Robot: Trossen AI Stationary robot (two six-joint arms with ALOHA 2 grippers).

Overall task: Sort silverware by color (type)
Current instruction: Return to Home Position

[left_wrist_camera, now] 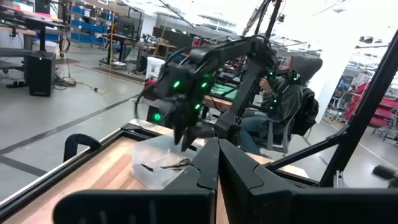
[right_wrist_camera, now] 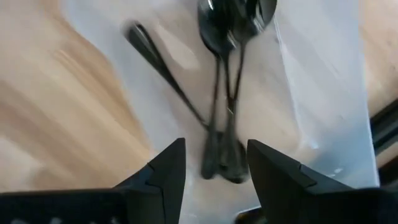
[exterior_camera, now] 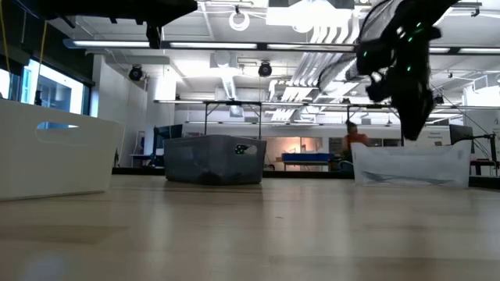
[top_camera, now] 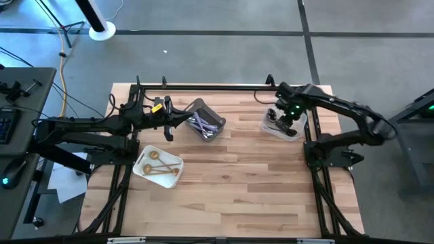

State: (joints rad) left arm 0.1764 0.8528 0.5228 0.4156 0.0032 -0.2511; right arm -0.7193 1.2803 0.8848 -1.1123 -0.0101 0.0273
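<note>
We see the right arm reaching in from the right edge of the pale wooden counter (top_camera: 251, 183), its forearm bent down over the clear plastic tub (top_camera: 271, 127) that sits near the right edge, toward the far edge. The right pincer (right_wrist_camera: 216, 146) hangs above the tub and points down into it. Its two dark fingers are spread well apart with nothing between them. Directly beneath it, several slim black spoons (right_wrist_camera: 227, 81) lie on the tub floor, bowls bunched together and handles crossing.

The left arm stretches level from the left edge toward the middle of the counter, above the surface. Its left pincer (left_wrist_camera: 217, 149) is pressed together finger to finger and carries nothing. Its tips stop just beside the dark grey bin (top_camera: 215, 115), which stands near the far edge at mid-counter.

Slim lilac-and-silver cutlery pieces (top_camera: 203, 125) rest inside that bin. Nearer the left edge, a white tray (top_camera: 178, 163) holds thin gold spoons (top_camera: 157, 163).
</note>
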